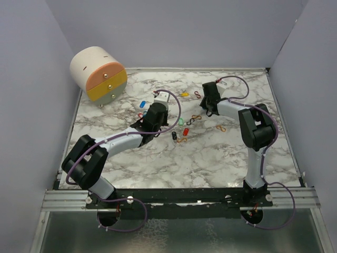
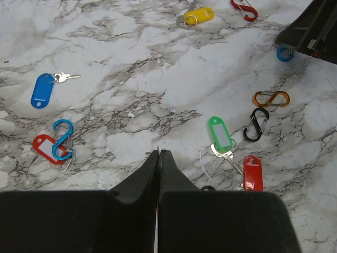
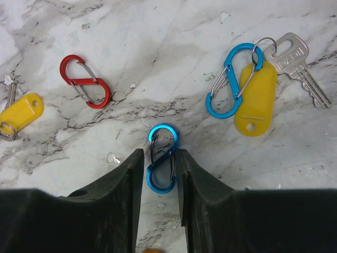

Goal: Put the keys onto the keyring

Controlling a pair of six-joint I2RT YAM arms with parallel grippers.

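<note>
Right gripper [image 3: 160, 171] straddling blue S-clip [image 3: 162, 158]; left gripper [image 2: 158, 154] idle

Right jaws part open, clip lying flat between the fingers, one finger touching its side, the other a sliver off; no firm bite that I can see. Left jaws pressed together, nothing held. Nearest loose key: green key tag [image 2: 220, 134] with its small metal key, flat on the marble table [image 2: 158, 74] just ahead-right of the left fingertips. A yellow key tag [image 3: 255, 97], hooked on a second blue clip [image 3: 224, 84], lies ahead-right of the right fingers. Tags look light, stiff, slick plastic (likely to skate on marble if nudged). I judge them best pinched across the narrow sides near the ring end, ring left free for the clip's gate
</note>
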